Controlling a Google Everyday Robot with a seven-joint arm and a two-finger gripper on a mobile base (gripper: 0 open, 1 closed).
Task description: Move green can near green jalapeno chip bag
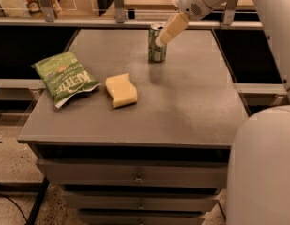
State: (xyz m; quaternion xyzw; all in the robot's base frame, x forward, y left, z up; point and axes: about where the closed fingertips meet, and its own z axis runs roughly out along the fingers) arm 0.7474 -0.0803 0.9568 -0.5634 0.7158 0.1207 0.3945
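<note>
I work over a grey table [191,97] with a flat, dull top and drawers [135,175] stacked under its near edge. Behind its far edge runs a pale rail [88,21] with dark gaps below it, and a speckled floor [13,172] shows at 8 o'clock, beneath the table's left corner.

The green can [156,53] stands upright at 12 o'clock on the tabletop, close to the far edge. My gripper [164,35] comes in slanting from 1 o'clock and crosses in front of the can's top rim. Whether it touches the can, I cannot tell; it is open, and I see nothing held.

The green jalapeno chip bag [65,78] lies flat at 9 o'clock near the left edge, well apart from the can. A pale yellow block [121,90] lies just beside the bag's right corner, toward the middle of the table.

From 2 o'clock round to 6 o'clock the top is bare grey. My white arm [271,32] rises along the right side, and my base [262,172] stands at 4 o'clock off the table's corner.
</note>
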